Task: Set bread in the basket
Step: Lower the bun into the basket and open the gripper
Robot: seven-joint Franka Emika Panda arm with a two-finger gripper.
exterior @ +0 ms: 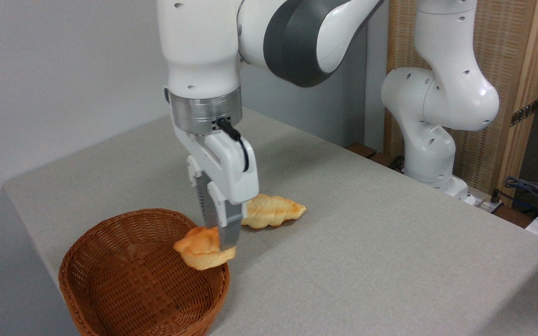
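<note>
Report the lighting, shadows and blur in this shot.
Camera view: soft even light, no glare on the table; faint shadows under the braided loaf and beside the basket; the bun and gripper edges look slightly smeared; background right is softer.

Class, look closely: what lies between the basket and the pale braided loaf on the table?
In the camera view, the gripper holding the bun stands between basket and loaf.
</note>
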